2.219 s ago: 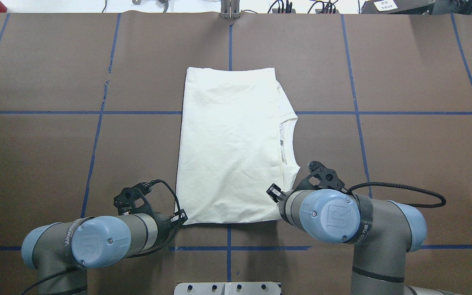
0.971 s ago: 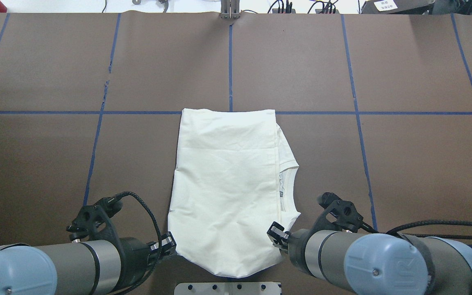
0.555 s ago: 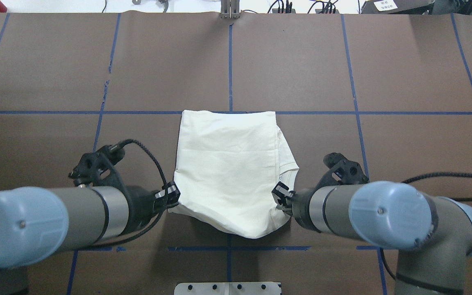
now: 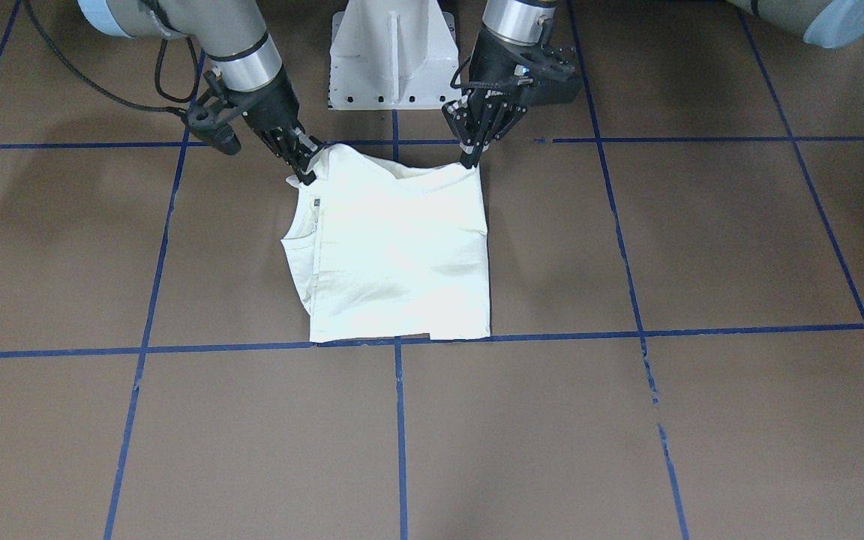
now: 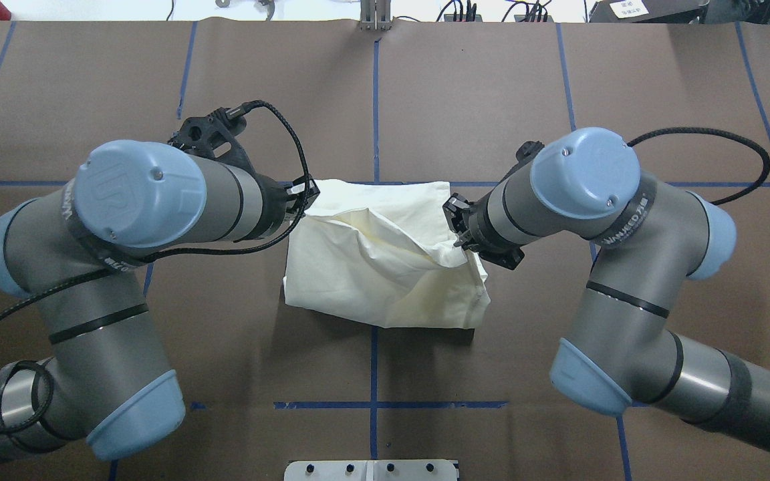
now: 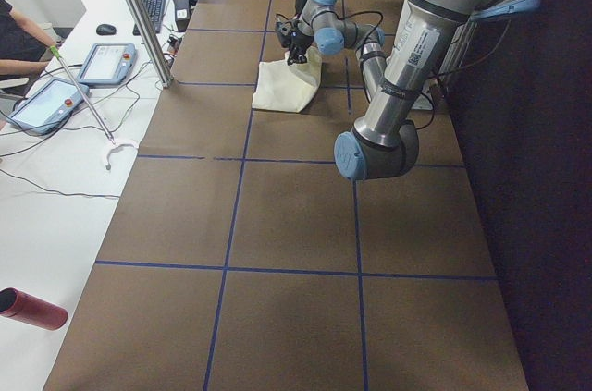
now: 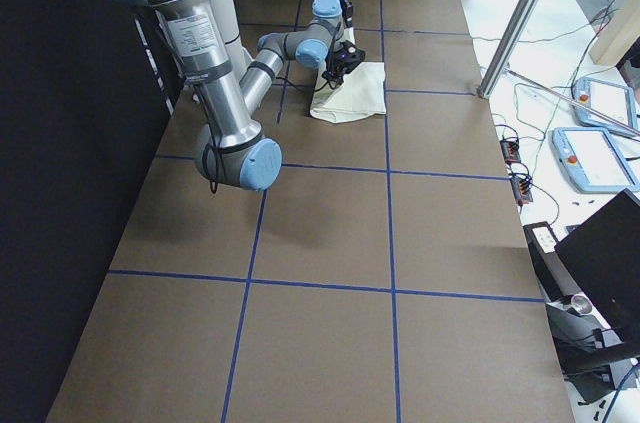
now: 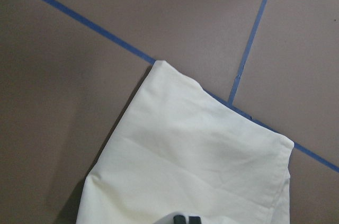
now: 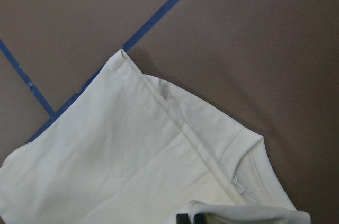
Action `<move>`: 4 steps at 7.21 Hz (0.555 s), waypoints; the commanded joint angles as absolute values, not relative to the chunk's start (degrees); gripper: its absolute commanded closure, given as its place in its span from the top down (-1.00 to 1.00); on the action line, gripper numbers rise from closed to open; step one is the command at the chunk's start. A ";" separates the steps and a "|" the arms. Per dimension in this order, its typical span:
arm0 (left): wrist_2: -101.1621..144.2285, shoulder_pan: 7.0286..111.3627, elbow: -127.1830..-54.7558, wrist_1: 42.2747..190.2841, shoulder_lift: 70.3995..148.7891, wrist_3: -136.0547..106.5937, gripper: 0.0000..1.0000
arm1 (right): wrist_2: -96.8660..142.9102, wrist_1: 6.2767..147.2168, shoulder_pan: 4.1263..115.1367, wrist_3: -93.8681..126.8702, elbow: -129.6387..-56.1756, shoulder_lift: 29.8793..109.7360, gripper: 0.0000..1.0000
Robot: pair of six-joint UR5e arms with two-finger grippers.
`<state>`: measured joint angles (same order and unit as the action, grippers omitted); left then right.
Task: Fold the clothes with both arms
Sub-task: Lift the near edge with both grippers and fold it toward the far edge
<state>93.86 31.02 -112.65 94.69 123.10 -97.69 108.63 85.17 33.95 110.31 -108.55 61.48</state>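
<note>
Fingers (image 4: 477,139) of the left black two-finger gripper (image 4: 469,162) and the right gripper (image 4: 304,178) pinch the robot-side corners of the cream-white folded T-shirt (image 4: 402,255), holding them above the brown table (image 4: 702,240), I'd judge, to double it over.

Cream T-shirt (image 5: 385,280), plain side up, far half flat, robot-side corners raised.

Grey arms (image 5: 224,210), blue caps (image 5: 141,190), black cables (image 5: 692,129)
</note>
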 commanded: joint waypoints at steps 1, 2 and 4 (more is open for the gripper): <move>93.69 31.99 -104.18 101.23 124.36 -96.07 -1.00 | 110.74 85.08 36.21 107.15 -101.71 58.54 -1.00; 93.60 31.91 -103.63 101.34 124.37 -95.80 -1.00 | 110.83 85.08 36.21 107.14 -100.82 57.84 -1.00; 93.34 32.08 -100.04 101.95 125.94 -93.70 -1.00 | 110.83 85.08 36.30 105.74 -96.09 55.21 -1.00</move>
